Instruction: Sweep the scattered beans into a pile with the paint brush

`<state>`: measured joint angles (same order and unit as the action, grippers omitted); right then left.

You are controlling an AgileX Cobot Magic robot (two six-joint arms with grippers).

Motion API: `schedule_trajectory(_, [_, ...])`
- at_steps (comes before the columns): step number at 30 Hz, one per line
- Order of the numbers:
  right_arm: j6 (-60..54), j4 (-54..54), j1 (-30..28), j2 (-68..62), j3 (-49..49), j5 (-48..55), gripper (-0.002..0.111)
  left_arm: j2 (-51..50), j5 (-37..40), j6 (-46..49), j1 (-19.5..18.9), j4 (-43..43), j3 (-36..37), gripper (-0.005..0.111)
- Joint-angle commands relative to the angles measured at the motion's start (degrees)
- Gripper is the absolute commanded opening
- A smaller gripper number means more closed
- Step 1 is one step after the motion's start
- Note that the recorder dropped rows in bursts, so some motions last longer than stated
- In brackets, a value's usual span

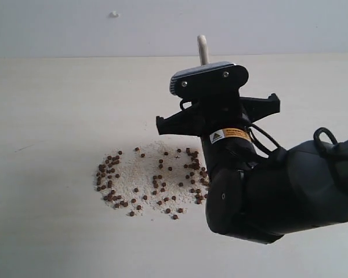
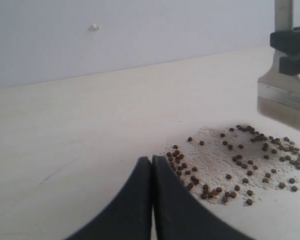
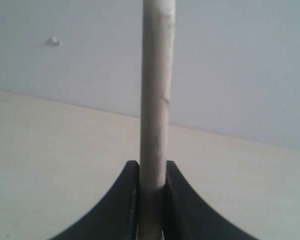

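Wide flat paint brush [image 2: 285, 92], cream bristles, silver ferrule, wooden handle: right tool [image 3: 152, 172] grips the handle upright, bristles down beside scattered reddish-brown beans [image 1: 155, 180], ready for sweeping; left tool [image 2: 151, 164] clenched, empty.

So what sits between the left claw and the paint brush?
The beans, scattered over a patch of pale crumbs on the table. The left wrist view shows them between the shut left claw and the paint brush.

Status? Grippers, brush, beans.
Right gripper shut on paint brush, upright beside beans. Left gripper shut, empty. Beans scattered, pale crumbs mixed in. Nothing blocking.
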<state>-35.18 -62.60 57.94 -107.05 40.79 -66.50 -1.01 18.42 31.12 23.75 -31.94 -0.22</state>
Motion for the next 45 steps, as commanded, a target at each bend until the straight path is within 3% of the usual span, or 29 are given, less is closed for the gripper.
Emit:
schedule_trajectory(1, [-8.49, -6.53, 0.05, 2.40, 0.18, -3.46, 0.000, 0.20, -0.12, 0.17, 0.23, -0.07, 0.22, 0.000])
schedule_trajectory(12, [-10.25, -12.00, 1.67, -3.84, 0.18, 0.96, 0.000, 0.20, -0.12, 0.17, 0.23, -0.07, 0.22, 0.000])
schedule_trajectory(19, [-5.29, -12.00, 6.82, -4.75, 0.30, 0.75, 0.000, 0.20, -0.12, 0.17, 0.23, -0.07, 0.22, 0.000])
schedule_trajectory(31, [9.36, -6.79, 7.07, -4.75, 0.83, 2.69, 0.000, 0.20, -0.12, 0.17, 0.23, -0.07, 0.22, 0.000])
schedule_trajectory(41, [5.93, -7.71, 7.07, -8.03, 10.08, 4.79, 0.000, 0.20, -0.12, 0.17, 0.23, 0.04, 0.22, 0.000])
schedule_trajectory(45, [0.57, -12.47, 7.73, -7.10, 11.13, -0.23, 0.000, 0.20, -0.12, 0.17, 0.23, 0.04, 0.22, 0.000])
